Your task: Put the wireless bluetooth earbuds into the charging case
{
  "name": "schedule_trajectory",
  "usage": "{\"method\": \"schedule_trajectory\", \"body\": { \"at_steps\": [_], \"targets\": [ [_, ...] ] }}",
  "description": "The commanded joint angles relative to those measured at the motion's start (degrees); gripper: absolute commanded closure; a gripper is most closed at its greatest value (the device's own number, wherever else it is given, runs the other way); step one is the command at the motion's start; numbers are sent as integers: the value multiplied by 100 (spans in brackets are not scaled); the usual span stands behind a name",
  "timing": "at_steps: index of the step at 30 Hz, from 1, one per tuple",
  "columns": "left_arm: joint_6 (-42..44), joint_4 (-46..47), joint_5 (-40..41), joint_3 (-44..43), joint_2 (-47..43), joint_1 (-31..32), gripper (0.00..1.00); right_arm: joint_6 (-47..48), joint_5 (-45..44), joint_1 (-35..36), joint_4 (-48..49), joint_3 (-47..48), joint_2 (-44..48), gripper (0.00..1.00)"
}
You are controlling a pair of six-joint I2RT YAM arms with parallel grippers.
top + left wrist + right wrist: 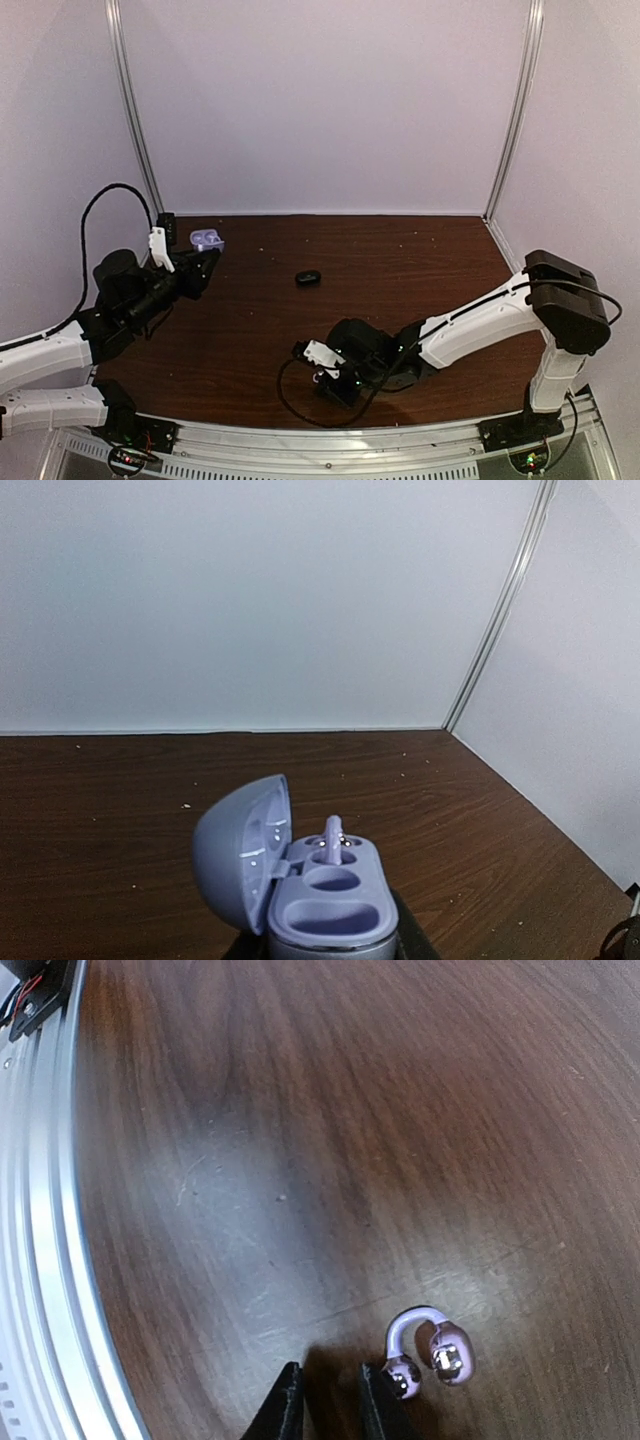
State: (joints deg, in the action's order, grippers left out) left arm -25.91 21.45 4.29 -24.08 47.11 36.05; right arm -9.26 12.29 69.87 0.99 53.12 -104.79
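Earbud (432,1348) lies just outside the right fingers (283,1407), which stand narrowly parted on nothing; widen them, recentre astride it. Left fingers (204,263) clamp the open charging case (322,905).

The dark wood-grain table (430,262) carries little: a pale-purple earbud (428,1345) lies near its front edge, and a small dark object (308,278) sits mid-table.

Far left: charging case (330,910) in left hand (203,258), one earbud (333,835) in it. Near front: second earbud (428,1350) on surface (300,1110), just beside right hand (330,1410).
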Motion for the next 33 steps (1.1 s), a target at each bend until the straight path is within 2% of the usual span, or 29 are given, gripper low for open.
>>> {"method": "schedule_trajectory", "body": {
  "at_steps": [1, 10, 15, 20, 25, 28, 33],
  "targets": [
    [95, 363, 47, 71, -56, -37, 100, -199, -418, -260, -14, -154, 52, 80],
    [143, 386, 63, 73, -19, -37, 100, 127, -724, -675, -481, -233, 173, 80],
    [148, 395, 60, 77, 13, -37, 100, 423, -842, -748, -600, -199, 310, 75],
    [157, 386, 51, 64, 9, -37, 100, 803, -640, -738, -362, -412, 825, 65],
    [148, 405, 54, 78, -7, -37, 100, 1269, -592, -711, 201, -812, 1327, 60],
    [139, 433, 30, 78, 3, -37, 100, 1416, -429, -674, 400, -865, 1297, 59],
    [138, 430, 9, 65, 15, -37, 100, 1675, -664, -465, 634, -869, 1079, 59]
  ]
}}
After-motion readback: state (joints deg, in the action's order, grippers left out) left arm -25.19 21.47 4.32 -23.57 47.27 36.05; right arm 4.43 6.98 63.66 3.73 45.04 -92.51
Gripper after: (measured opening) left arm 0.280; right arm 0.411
